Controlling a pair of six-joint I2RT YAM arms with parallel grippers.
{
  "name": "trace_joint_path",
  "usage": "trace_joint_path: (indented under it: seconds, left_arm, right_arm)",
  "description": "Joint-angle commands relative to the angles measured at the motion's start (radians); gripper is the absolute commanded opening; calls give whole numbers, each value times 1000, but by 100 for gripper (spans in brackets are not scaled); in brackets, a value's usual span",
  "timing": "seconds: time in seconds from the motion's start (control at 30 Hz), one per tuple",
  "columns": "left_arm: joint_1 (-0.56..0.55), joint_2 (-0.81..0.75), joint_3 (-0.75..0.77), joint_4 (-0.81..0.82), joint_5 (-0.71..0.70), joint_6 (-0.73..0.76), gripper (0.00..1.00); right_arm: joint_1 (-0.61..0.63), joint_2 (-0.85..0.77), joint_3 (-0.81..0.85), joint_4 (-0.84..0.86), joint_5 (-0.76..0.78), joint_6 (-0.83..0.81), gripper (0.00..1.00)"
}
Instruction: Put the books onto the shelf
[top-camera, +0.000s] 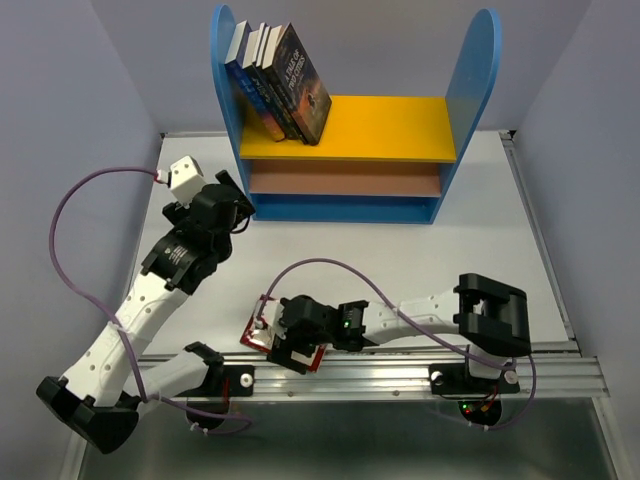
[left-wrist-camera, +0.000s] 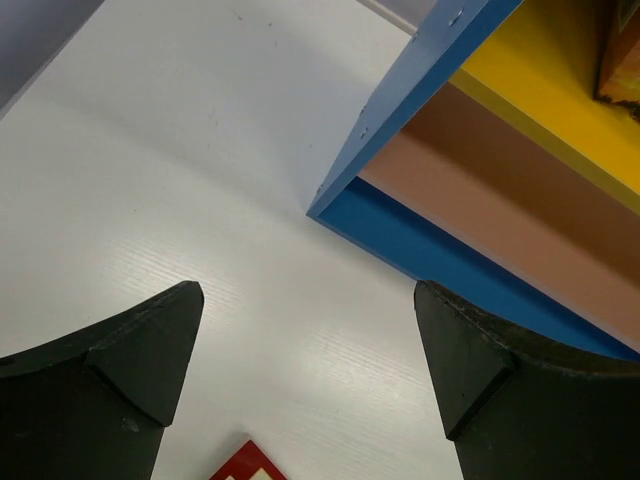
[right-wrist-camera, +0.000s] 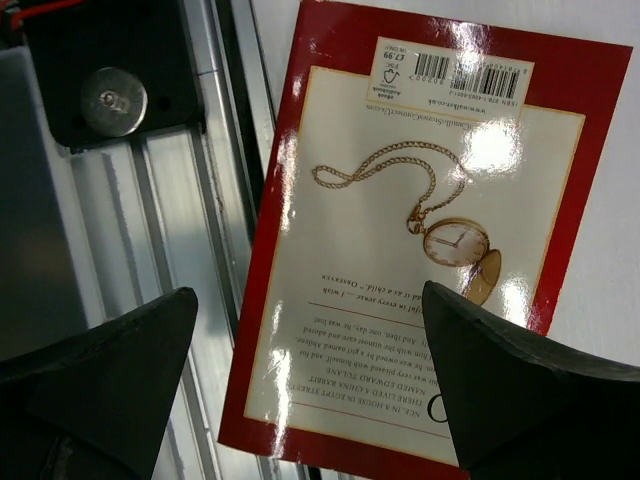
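Right gripper (right-wrist-camera: 310, 400) hangs released, jaws spread wide and holding nothing, directly over the one loose book in view. Left gripper (left-wrist-camera: 310, 380) is likewise spread and empty, above bare surface just beside the near-left corner of the shelf. Table (top-camera: 480, 240): carries all items. Shelf (top-camera: 475, 80): stands at the middle of the far edge. Its yellow board (top-camera: 390, 125) holds several books (top-camera: 280, 85) leaning against the left panel, with the rest of that board free. Book (right-wrist-camera: 420, 240): white cover with a red border, lying flat and back cover up at the near edge, one long side at or over the rail (right-wrist-camera: 180, 230).

Step in hand, as judged: pick up this book. A flat, thin, glossy paperback gives the fingers little to bite on. Recommended procedure: descend squarely and place one finger outside each long side. If the side by the rail overhangs, use it to get a finger underneath. Close firmly only once both pads bear on the cover. Lift level to avoid sagging pages, then carry the book to the free part of the yellow board beside the leaning stack.
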Motion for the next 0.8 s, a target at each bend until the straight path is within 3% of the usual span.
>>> trace_joint_path:
  seconds: [0.0, 0.33, 0.5, 0.77]
  left_arm:
    - [30, -55, -36, 53, 53, -13, 99]
    - [39, -32, -29, 48, 61, -16, 99]
    - [46, -21, -33, 66, 62, -9, 99]
    - [50, 28, -39, 112, 131, 42, 99]
  right_arm:
    - [5, 45, 41, 79, 108, -7, 100]
    - [5, 132, 24, 74, 249, -15, 100]
    - [-87, 113, -19, 50, 223, 67, 100]
    - [-240, -16, -142, 51, 78, -54, 100]
